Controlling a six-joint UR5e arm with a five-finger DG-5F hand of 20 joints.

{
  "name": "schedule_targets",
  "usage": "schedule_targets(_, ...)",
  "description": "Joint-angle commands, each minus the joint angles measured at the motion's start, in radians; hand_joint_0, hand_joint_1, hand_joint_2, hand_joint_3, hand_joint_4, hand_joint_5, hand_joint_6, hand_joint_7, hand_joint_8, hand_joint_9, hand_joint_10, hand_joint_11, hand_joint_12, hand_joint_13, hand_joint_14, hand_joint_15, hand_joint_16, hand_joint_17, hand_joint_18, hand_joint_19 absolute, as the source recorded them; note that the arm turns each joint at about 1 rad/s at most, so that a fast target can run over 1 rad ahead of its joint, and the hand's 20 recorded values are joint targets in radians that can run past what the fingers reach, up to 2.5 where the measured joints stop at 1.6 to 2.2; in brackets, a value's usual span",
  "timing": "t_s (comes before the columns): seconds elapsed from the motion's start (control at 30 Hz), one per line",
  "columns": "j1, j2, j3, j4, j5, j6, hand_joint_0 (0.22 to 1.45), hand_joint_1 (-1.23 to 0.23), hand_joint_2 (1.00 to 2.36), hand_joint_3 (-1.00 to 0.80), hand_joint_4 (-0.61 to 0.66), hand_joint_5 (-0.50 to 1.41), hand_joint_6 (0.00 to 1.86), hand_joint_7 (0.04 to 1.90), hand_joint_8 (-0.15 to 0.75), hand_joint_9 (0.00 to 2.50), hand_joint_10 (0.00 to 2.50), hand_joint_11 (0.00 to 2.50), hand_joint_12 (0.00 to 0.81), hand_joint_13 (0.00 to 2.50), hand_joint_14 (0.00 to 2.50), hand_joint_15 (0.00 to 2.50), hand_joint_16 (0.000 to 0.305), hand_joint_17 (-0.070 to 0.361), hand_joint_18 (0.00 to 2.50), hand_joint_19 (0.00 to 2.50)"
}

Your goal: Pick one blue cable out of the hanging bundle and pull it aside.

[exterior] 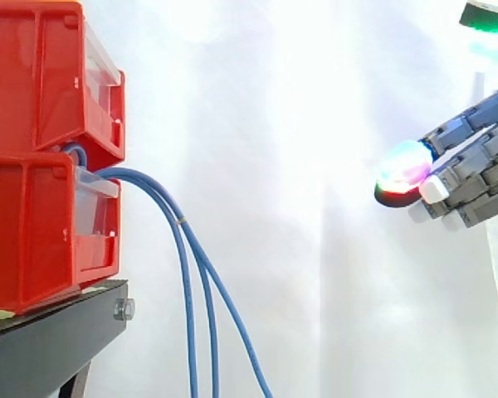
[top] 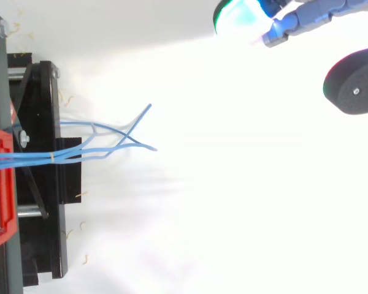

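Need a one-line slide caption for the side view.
Open robot hand hovers at right, clear of blue cables hanging from stacked red bins on a black stand.

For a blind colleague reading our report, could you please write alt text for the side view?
The robot hand, fingers nearly straight, hovers at the right, well apart from the blue cables hanging from two stacked red bins on a black stand at the left. A white curtain is behind.
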Motion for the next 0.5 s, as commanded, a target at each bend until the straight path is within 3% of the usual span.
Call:
schedule_targets(0.0,-0.002,-0.008,0.000,0.020,0.020,0.003,0.49,-0.58,1.00,-0.50,0.29,-0.23,0.50,0.69,0.268,0.40,0.00,0.00,0.383,0.14,0.00,0.00,0.060,0.136,0.05,0.14)
schedule_targets(0.13,0.000,-0.008,0.000,0.024,0.032,0.000,0.49,-0.57,1.00,-0.50,0.28,-0.23,0.50,0.69,0.267,0.39,0.00,0.00,0.384,0.14,0.00,0.00,0.061,0.137,0.04,0.16)
schedule_targets(0.27,0.001,-0.024,0.000,0.058,0.081,0.003,0.49,-0.57,1.00,-0.50,0.28,-0.23,0.50,0.69,0.266,0.38,0.00,0.00,0.385,0.14,0.00,0.00,0.061,0.137,0.04,0.15)
schedule_targets(0.47,-0.003,-0.050,0.000,0.066,0.083,0.027,0.49,-0.57,1.00,-0.50,0.28,-0.23,0.50,0.69,0.267,0.38,0.00,0.00,0.385,0.14,0.00,0.00,0.061,0.137,0.04,0.16)
